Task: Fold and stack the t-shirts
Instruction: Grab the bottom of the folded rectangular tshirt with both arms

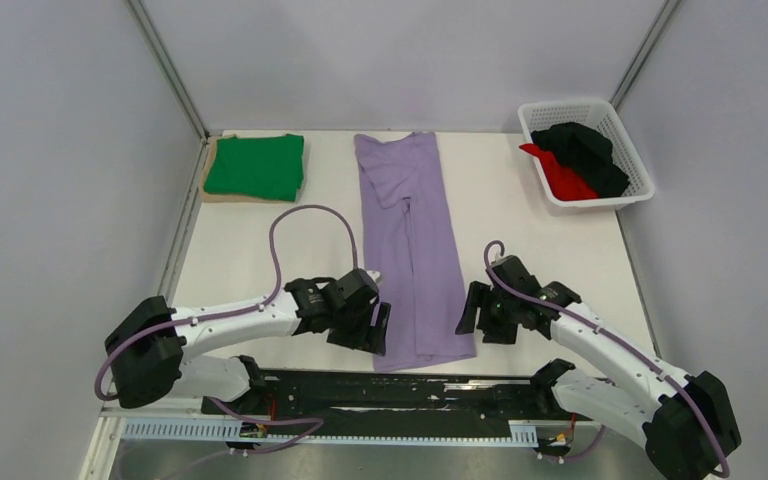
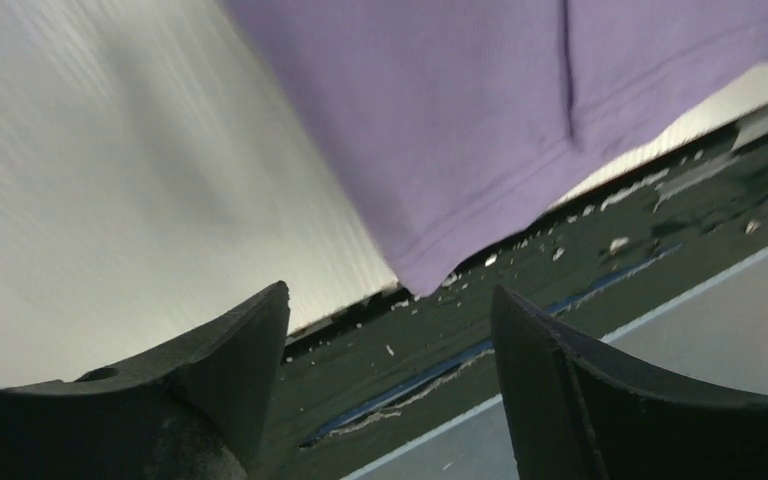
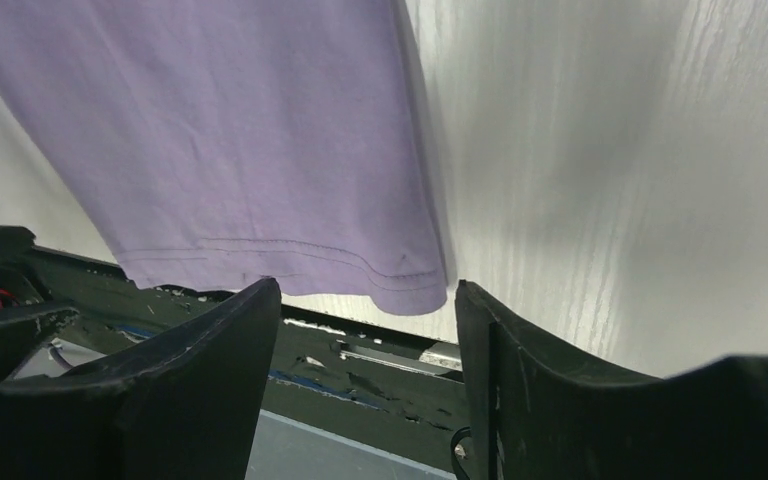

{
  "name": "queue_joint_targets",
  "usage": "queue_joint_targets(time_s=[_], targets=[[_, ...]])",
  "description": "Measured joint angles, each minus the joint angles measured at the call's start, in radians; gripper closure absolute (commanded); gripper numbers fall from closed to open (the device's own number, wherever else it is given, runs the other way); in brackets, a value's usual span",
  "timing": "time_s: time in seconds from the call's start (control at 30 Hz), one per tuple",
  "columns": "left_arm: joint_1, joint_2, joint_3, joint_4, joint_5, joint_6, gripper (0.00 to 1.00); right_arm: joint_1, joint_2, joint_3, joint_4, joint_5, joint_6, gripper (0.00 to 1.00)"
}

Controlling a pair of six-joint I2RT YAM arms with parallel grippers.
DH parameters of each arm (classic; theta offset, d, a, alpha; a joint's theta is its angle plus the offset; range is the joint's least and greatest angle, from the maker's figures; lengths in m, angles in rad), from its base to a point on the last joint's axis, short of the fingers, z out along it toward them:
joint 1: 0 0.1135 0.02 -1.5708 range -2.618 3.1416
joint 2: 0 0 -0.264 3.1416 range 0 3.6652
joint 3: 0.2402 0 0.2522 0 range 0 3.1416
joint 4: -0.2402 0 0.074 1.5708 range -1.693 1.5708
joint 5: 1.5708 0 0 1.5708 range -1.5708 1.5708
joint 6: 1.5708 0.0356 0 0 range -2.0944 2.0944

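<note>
Item: one lilac shirt (image 1: 410,240), plain, folded lengthwise into a long narrow strip lying mid-table (image 1: 530,220), hem at the near edge. We note the left gripper (image 2: 390,300) and right gripper (image 3: 368,290) flanking that hem, both spread wide, holding nothing.

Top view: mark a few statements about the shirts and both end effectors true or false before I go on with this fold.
1. The lilac shirt lies as a long strip, hem toward the arms. True.
2. The white basket holds a black shirt and a red shirt. True.
3. The green shirt lies in that basket. False: it sits folded on the tan board, far left.
4. The left end effector grips the lilac hem. False: its jaws stand apart with nothing between them.
5. The right end effector is open, near the hem's right corner. True.
</note>
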Motion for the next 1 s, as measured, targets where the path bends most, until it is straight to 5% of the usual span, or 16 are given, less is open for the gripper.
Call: queue_joint_targets(time_s=[0.3,0.57,0.77,0.87,0.93,1.0], targets=[[-0.067,-0.002,-0.171,0.172,0.089,-0.184,0.38,0.0,0.034,-0.078,0.015,-0.037,0.053,0.46],[-0.079,0.104,-0.155,0.274,0.117,-0.228,0.59,0.0,0.063,-0.106,0.034,-0.066,0.082,0.53],[-0.084,0.142,-0.132,0.259,0.105,-0.238,0.81,0.0,0.065,-0.122,0.038,-0.07,0.105,0.67],[-0.085,0.142,-0.13,0.246,0.095,-0.243,1.0,0.0,0.083,-0.134,0.05,-0.068,0.115,0.82],[-0.085,0.142,-0.126,0.235,0.09,-0.248,1.0,0.0,0.098,-0.134,0.057,-0.07,0.119,0.97],[-0.086,0.135,-0.125,0.221,0.084,-0.249,1.0,0.0,0.099,-0.135,0.07,-0.076,0.117,1.0]])
